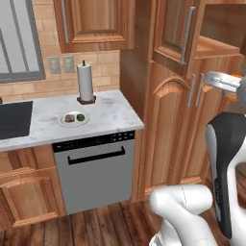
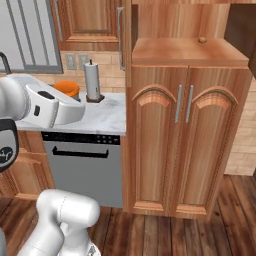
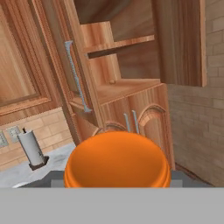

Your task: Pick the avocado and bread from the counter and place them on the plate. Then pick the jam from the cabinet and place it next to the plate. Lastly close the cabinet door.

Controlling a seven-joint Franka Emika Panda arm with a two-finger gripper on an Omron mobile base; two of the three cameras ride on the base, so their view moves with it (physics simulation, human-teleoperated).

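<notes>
The pincer (image 3: 117, 183) is clenched on the jam (image 3: 117, 159), whose orange jar sits right between its tips and fills the near part of the hand view. In the right base view the jam (image 2: 67, 88) shows at the end of the arm, raised above the surface (image 2: 102, 117). Beyond the pincer stands the cabinet (image 3: 131, 94) with its upper doors swung open onto bare shelves. Off to one side of the pincer, on the surface (image 1: 108, 113), the plate (image 1: 74, 118) carries the bread (image 1: 70, 117) and the avocado (image 1: 80, 116) side by side, close to a paper towel roll (image 1: 85, 82).
</notes>
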